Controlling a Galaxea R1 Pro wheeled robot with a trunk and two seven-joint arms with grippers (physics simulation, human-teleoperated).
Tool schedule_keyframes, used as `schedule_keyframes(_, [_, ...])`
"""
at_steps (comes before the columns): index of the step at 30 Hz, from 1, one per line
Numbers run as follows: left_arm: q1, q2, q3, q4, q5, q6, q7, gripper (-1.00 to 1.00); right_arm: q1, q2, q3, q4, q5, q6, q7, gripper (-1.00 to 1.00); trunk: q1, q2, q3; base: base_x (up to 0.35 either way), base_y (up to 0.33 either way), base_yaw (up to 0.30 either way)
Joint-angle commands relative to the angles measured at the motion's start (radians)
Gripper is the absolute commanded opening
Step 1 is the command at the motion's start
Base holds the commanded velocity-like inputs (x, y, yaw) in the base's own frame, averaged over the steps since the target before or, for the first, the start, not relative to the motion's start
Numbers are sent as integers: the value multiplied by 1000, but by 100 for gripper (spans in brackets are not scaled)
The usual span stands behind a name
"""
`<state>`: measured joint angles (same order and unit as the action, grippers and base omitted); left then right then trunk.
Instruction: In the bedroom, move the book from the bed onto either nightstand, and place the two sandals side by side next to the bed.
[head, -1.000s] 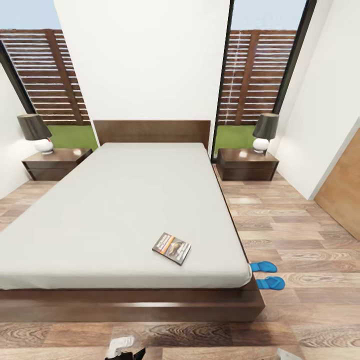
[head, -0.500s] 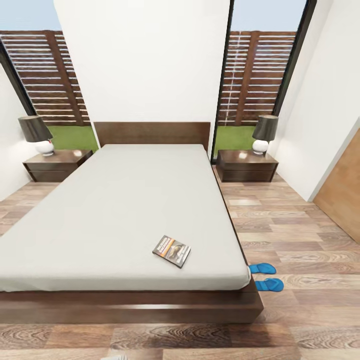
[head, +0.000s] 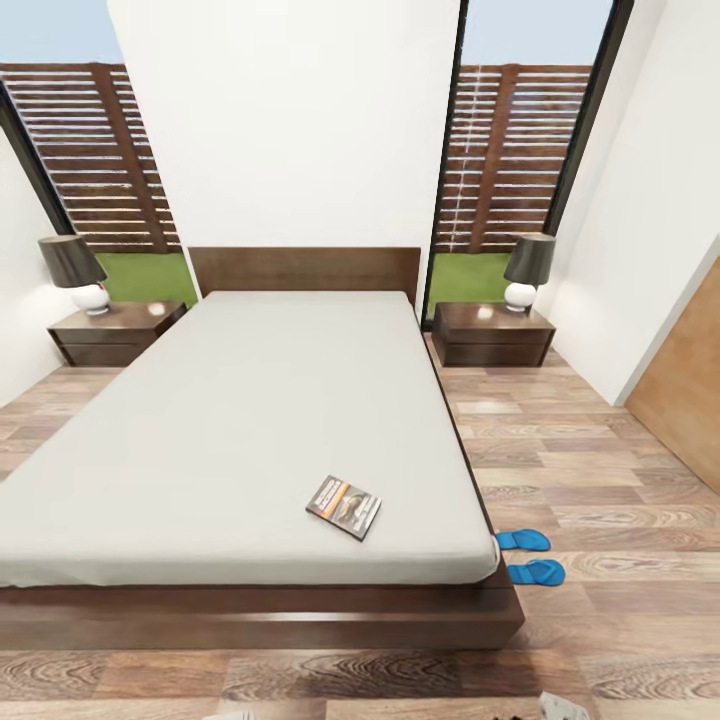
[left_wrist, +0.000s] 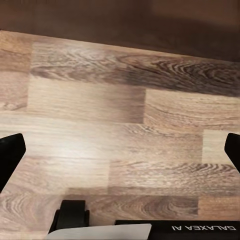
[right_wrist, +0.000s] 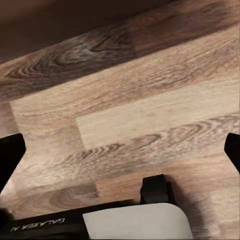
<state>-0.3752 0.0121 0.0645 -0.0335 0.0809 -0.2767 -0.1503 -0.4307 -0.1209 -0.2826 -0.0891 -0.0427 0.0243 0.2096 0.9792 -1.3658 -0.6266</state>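
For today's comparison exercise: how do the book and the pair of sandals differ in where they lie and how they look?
The book lies on the bed's grey mattress; the sandals lie on the wood floor beside its corner. The book is dark and rectangular; the sandals are bright blue and elongated. Both lie flat.

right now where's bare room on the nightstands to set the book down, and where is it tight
Each nightstand has a lamp at its back. On the right nightstand the top in front of its lamp is bare. On the left nightstand the free patch lies between its lamp and the bed. The book lies nearer the right one. It is tightest by the lamp bases.
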Motion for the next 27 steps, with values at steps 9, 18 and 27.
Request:
schedule_keyframes(9, [-1,-1,6,10,8,-1,-9,100,0,0,-4,1,28,-3,201,100,-35,63,27,0,0,0])
schedule_keyframes(18, [0,-1,6,11,8,-1,-9,100,0,0,-6,3,28,-6,-183,100,-69,126,56,0,0,0])
schedule_keyframes(27, [0,-1,6,11,8,-1,-9,100,0,1,-3,3,61,3,-152,100,-104,189,84,0,0,0])
